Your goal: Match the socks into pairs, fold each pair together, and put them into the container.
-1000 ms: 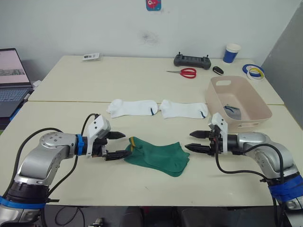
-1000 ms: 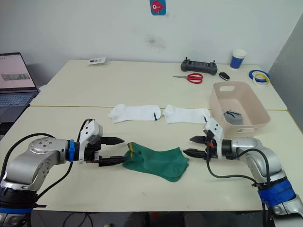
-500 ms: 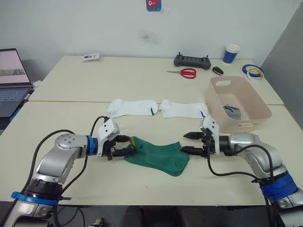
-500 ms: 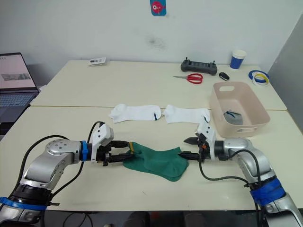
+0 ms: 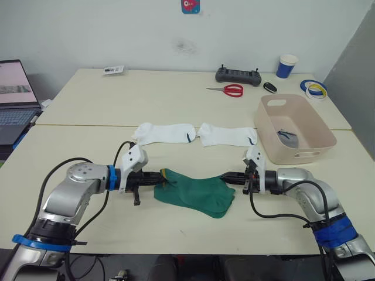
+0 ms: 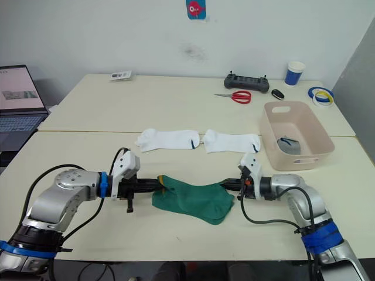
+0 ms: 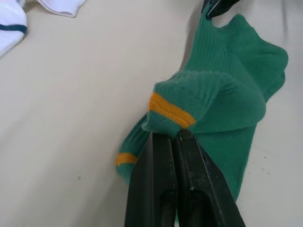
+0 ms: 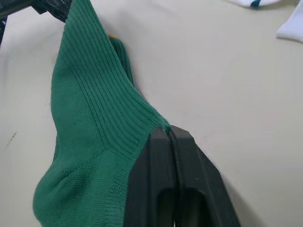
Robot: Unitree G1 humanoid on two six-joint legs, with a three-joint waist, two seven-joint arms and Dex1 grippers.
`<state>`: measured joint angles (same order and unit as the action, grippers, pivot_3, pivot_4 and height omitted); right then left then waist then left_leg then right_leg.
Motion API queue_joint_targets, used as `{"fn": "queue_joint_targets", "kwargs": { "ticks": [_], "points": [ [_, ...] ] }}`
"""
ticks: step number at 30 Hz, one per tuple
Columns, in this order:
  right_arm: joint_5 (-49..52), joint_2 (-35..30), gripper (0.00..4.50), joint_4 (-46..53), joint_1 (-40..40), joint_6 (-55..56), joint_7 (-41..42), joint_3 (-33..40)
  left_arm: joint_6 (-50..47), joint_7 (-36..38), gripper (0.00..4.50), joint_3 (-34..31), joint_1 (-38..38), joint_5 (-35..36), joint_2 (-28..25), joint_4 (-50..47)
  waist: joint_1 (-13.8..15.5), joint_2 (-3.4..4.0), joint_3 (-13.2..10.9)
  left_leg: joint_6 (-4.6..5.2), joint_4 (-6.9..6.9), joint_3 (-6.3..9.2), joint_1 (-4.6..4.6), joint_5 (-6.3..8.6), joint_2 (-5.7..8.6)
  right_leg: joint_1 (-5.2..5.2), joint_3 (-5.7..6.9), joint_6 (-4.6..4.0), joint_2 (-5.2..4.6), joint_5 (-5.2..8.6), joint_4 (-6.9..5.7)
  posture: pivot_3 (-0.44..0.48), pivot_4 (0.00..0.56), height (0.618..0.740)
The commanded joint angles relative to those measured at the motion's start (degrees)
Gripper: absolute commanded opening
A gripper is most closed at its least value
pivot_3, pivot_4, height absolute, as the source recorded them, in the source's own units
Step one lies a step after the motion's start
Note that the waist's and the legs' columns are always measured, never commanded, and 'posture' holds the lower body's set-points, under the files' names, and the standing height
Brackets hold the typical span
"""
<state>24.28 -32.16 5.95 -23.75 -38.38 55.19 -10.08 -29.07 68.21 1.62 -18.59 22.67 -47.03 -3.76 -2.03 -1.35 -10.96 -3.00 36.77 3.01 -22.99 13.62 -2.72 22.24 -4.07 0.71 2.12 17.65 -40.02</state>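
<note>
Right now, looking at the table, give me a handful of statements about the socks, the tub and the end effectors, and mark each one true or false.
1. The left end effector is shut on the yellow-striped cuff of the green socks. True.
2. The right end effector hangs open above the table. False: it is shut on the other end of the green socks.
3. The two white socks lie flat side by side, beyond the green ones. True.
4. The pink tub has nothing in it. False: a grey sock lies inside.
5. The red scissors sit inside the tub. False: they lie on the far table, beside a black controller.
</note>
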Motion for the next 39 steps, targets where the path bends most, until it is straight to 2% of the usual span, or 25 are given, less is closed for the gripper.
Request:
{"fn": "queue_joint_targets", "kwargs": {
  "ticks": [1, 5, 9, 17, 22, 28, 32, 39],
  "points": [
    [4.04, -2.49, 0.07, 6.04, -1.69, -2.40, 2.62, 2.98, -5.25, 2.96, 0.00, -4.05, 1.28, 5.03, -4.98, -6.80, -0.15, 0.00, 0.00, 0.00, -0.01, 0.00, -0.01, 0.00, -0.01, 0.01, -0.01, 0.00, 0.00, 0.00, 0.01, 0.000, 0.150, 0.740],
    [9.15, -5.55, 0.07, 12.51, -2.08, -7.79, 4.41, 3.92, -10.76, 6.33, 0.00, -7.09, 4.49, 9.87, -11.14, -11.76, -0.26, 0.01, -0.01, 0.00, -0.07, 0.01, 0.02, 0.00, -0.02, 0.01, 0.01, -0.01, -0.01, 0.01, 0.02, 0.000, 0.150, 0.740],
    [15.36, -9.13, 0.07, 19.71, -1.48, -14.58, 5.77, 4.13, -10.35, 8.59, 0.00, -8.91, 9.26, 10.36, -15.73, -15.64, -0.32, 0.03, -0.02, 0.00, -0.11, 0.03, 0.03, 0.00, -0.05, 0.02, 0.01, -0.08, -0.08, 0.05, 0.02, 0.000, 0.150, 0.740],
    [29.18, -13.95, 0.07, 27.02, 0.48, -26.08, 6.36, 6.11, -10.64, 10.33, 0.00, -9.98, 14.56, 11.69, -18.52, -18.06, -0.27, 0.03, -0.02, 0.00, -0.12, 0.00, 0.04, 0.00, -0.05, 0.03, 0.01, -0.12, -0.16, 0.09, 0.05, 0.000, 0.150, 0.740],
    [24.97, -13.64, 0.07, 24.38, 0.24, -22.65, 3.68, 3.92, -8.43, 8.70, 0.00, -7.21, 13.37, 8.62, -17.74, -15.88, -0.30, 0.03, -0.02, 0.00, -0.12, -0.03, 0.05, 0.00, -0.04, 0.05, 0.00, -0.12, -0.15, 0.09, 0.06, 0.000, 0.150, 0.740],
    [15.31, -7.81, 0.07, 15.15, -2.57, -14.04, -0.21, 0.41, -2.91, 5.82, 0.00, -0.44, 6.19, 1.61, -12.56, -5.82, -0.33, 0.02, -0.02, 0.00, -0.11, -0.04, 0.02, 0.00, -0.01, 0.08, 0.01, -0.11, -0.07, 0.08, 0.04, 0.000, 0.150, 0.740],
    [12.60, -6.59, 0.07, 11.83, -4.26, -12.37, -0.13, -0.52, -2.65, 4.22, 0.00, 2.47, 0.50, -0.58, -8.80, -1.33, -0.19, 0.01, -0.02, 0.00, -0.10, -0.08, -0.06, 0.00, 0.00, 0.10, -0.01, -0.10, -0.01, 0.08, 0.07, 0.000, 0.150, 0.740],
    [9.44, -5.91, 0.07, 9.31, -5.04, -10.79, 0.12, -1.63, -1.83, 5.03, 0.00, 6.25, -3.01, -3.12, -6.21, 1.36, 0.03, 0.02, -0.02, 0.05, -0.13, -0.03, -0.06, 0.03, -0.03, 0.10, 0.03, -0.11, 0.03, 0.08, 0.06, 0.000, 0.150, 0.740]
  ]
}}
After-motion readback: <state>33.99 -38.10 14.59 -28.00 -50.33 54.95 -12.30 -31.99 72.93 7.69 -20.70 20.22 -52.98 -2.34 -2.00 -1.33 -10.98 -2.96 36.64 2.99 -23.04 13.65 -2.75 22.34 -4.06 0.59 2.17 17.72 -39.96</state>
